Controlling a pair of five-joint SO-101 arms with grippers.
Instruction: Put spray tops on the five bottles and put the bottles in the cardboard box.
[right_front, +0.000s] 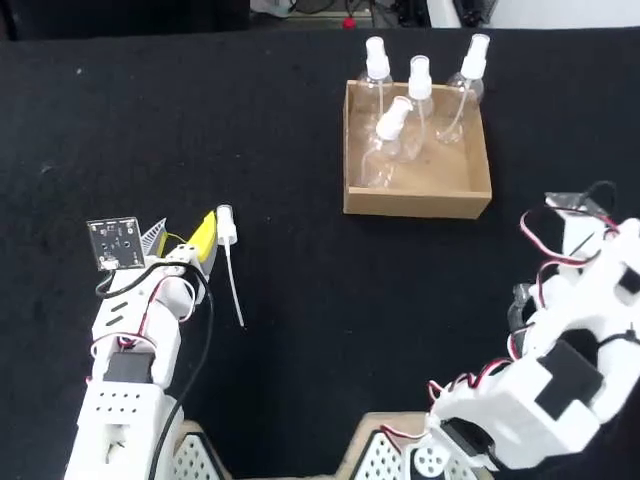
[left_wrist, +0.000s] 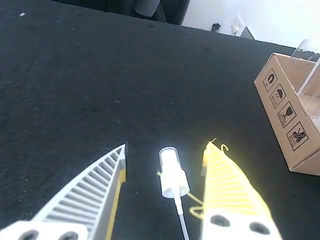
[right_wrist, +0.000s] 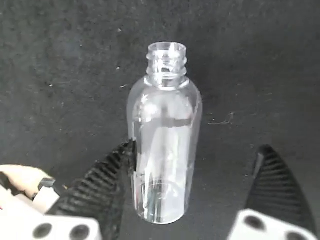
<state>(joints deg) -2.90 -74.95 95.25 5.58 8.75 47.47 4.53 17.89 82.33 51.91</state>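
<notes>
Left jaws, part open, hover beside the spray top (left_wrist: 173, 176).

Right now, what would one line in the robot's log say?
left gripper: part open beside loose spray top | right gripper: open around uncapped bottle | cardboard box: four capped bottles inside | pending: fifth bottle

Premises are presenting as a robotics lab or hobby workshop bench. A black cloth (right_front: 300, 330) is covering the table. Two white printed arms, the left arm (right_front: 125, 370) and the right arm (right_front: 560, 380), are standing at its near edge. Bare servo wires (right_front: 545, 255) are looping in the open, and an uncased circuit board (right_front: 115, 243) is riding on the left arm. Cables (right_front: 330, 10) are trailing past the far edge. A white wall (left_wrist: 285, 20) is showing behind, with what may be a socket (left_wrist: 235, 27). A cardboard box (right_front: 415, 205) bearing handling pictograms is sitting on the cloth.
</notes>
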